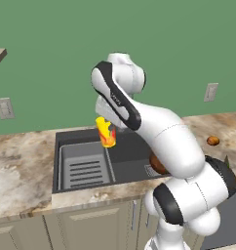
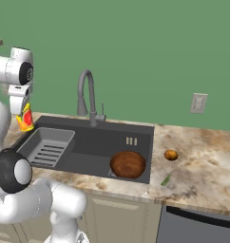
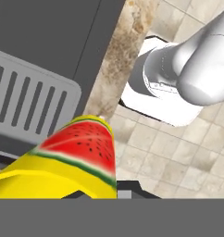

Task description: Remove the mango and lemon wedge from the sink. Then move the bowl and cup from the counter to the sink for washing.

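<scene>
The gripper (image 1: 107,128) pinches the yellow cup (image 1: 106,133) (watermelon-printed), held above the sink (image 2: 136,127). Below the fingers lies the slotted tray (image 2: 46,144); the bowl (image 2: 128,164) already sits in the basin. Next, probably: lower, then release.

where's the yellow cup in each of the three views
Left base view: cup at centre, held up over the sink, beside the white arm.
Right base view: cup at far left, above the sink's slotted tray.
Hand view: cup at bottom left, watermelon print showing.
Shared landmark: the slotted tray.
</scene>
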Controlling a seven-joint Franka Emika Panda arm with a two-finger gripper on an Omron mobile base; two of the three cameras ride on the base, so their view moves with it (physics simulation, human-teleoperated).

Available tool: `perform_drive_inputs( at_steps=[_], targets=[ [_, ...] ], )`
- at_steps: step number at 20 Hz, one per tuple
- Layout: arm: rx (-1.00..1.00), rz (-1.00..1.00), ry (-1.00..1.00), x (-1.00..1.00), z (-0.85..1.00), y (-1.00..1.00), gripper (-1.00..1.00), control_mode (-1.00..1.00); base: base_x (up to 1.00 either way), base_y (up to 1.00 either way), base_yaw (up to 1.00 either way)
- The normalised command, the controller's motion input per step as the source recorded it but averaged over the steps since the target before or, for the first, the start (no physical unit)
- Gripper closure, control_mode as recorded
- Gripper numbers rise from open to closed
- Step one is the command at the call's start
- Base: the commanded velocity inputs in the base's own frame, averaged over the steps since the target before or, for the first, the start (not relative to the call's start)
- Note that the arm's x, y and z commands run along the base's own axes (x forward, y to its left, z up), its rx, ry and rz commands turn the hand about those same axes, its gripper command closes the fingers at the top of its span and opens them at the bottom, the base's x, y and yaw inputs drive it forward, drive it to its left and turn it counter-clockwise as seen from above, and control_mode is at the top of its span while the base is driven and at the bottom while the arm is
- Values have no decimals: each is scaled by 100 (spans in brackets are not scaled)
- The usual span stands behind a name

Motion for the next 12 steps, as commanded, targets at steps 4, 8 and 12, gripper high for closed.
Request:
perform_drive_inputs(
  at_steps=[4,8,12],
  targets=[
    [0,9,0,-15,7,-38,100,-100,0,0,0],
    [0,13,0,-9,3,-37,100,-100,0,0,0],
    [0,16,0,-10,1,-38,100,-100,0,0,0]
  ],
)
